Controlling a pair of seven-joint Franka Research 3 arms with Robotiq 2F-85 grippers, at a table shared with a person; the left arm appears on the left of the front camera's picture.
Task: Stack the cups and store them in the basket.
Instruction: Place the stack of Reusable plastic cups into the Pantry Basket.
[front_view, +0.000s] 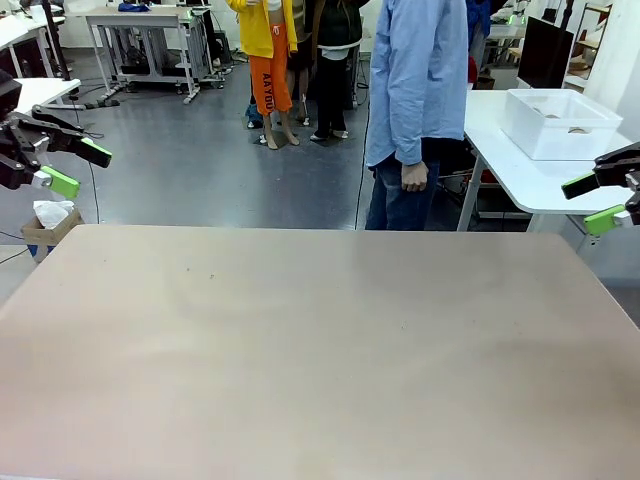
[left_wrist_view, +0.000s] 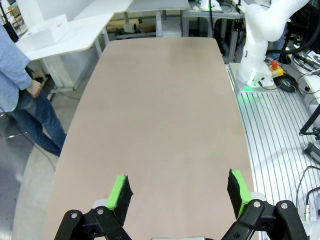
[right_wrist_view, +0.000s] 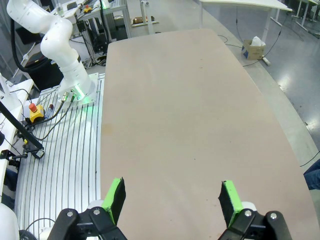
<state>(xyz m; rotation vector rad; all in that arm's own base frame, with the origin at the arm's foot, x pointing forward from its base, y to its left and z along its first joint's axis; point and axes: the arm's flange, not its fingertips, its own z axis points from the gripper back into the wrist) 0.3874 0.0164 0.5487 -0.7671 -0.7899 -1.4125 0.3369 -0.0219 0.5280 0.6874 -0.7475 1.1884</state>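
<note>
The basket (front_view: 558, 122), a white rectangular bin, stands on a white side table (front_view: 520, 175) beyond the far right corner of the tan table (front_view: 320, 340). It also appears small in the left wrist view as the basket (left_wrist_view: 47, 32). The cups are out of view; a tan speck shows inside the bin, too small to tell what it is. My left gripper (front_view: 82, 168) hangs open off the table's left side, holding nothing. My right gripper (front_view: 588, 203) hangs open off the right side, also holding nothing. Each wrist view looks down its own open gripper, left gripper (left_wrist_view: 180, 192) and right gripper (right_wrist_view: 172, 195), onto bare tabletop.
A person in a light blue shirt (front_view: 420, 80) stands at the far edge, one hand (front_view: 413, 177) hanging down. A small cardboard box (front_view: 48, 222) sits on the floor at the far left. Other people stand farther back.
</note>
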